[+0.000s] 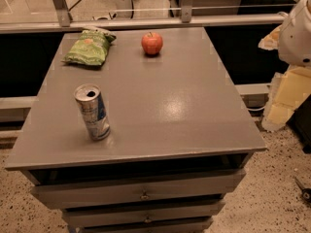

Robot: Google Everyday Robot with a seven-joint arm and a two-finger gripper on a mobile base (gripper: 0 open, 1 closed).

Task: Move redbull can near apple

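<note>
redbull can [92, 111] standing, lower left of frame on grey cabinet top [184, 110], blue-silver label, writing unreadable | apple [152, 43] upper centre, well apart from can | green snack bag [89, 47] upper left | white arm part [296, 33] upper right edge | gripper at right edge, open
</note>
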